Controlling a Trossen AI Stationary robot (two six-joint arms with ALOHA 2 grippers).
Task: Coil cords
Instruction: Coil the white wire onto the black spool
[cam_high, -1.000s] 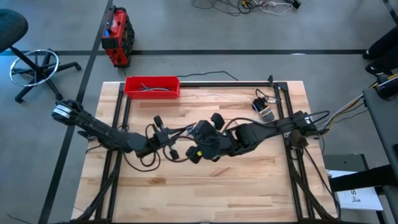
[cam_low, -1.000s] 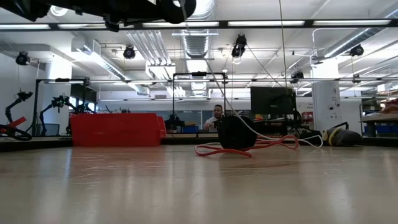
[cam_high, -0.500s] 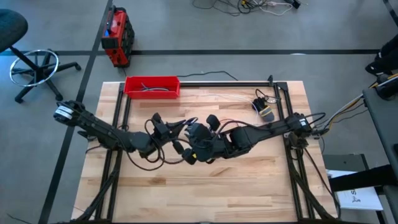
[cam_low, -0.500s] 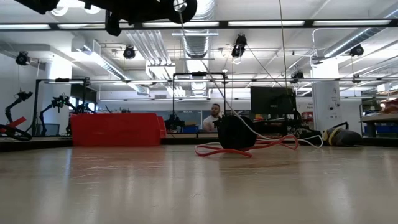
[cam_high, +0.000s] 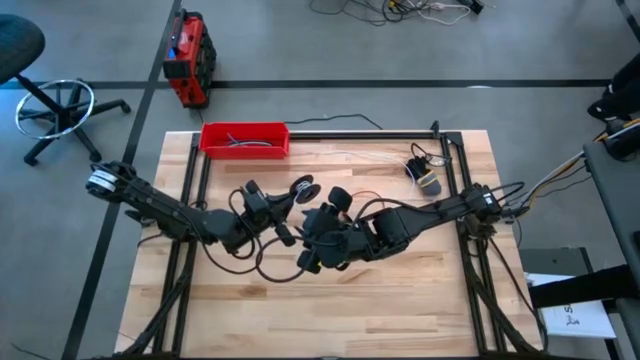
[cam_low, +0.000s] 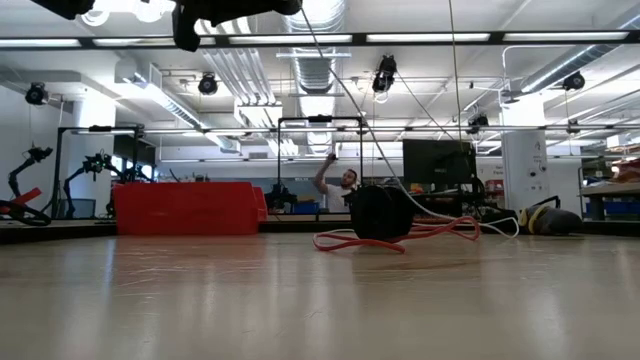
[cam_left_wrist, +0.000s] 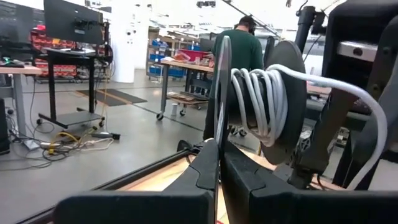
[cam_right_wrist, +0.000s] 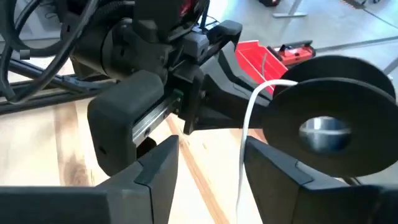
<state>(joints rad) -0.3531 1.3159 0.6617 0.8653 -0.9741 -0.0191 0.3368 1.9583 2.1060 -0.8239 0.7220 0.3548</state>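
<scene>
Two grippers, both raised over mid-table. Left gripper (cam_left_wrist: 219, 148) is clamped on the rim of a thin black disc (cam_left_wrist: 222, 87), one flange of the little reel that carries the white cord (cam_left_wrist: 255, 102). Several turns are already wound between the two flanges. Right gripper (cam_right_wrist: 208, 150) sits just beside it with its fingers spread, and the free run of white cord hangs down between them without being pinched.

Change over the last second: in the high view my left gripper has drawn back from the right one toward the far side of the table (cam_high: 400, 300), and the reel (cam_high: 300, 187) now shows clear of both arms. In the low view the white line slopes down from the raised reel more steeply than before. I judge another length is paying out for winding, so the white cord is part coiled, not finished.

Red cord (cam_low: 400, 238) lies loose on the wood, looped around a black round piece (cam_low: 378, 212). I judge it untouched.

Surface: pale wooden planks, bare under the arms. Red tray (cam_high: 244, 138) sits at the far left edge with dark cables in it.

Room: workshop with ceiling strip lights, benches and monitors. One person (cam_low: 345, 185) beyond the table now has an arm up. A red toolbox (cam_high: 186, 58) and a swivel chair (cam_high: 40, 90) stand on the grey floor.
</scene>
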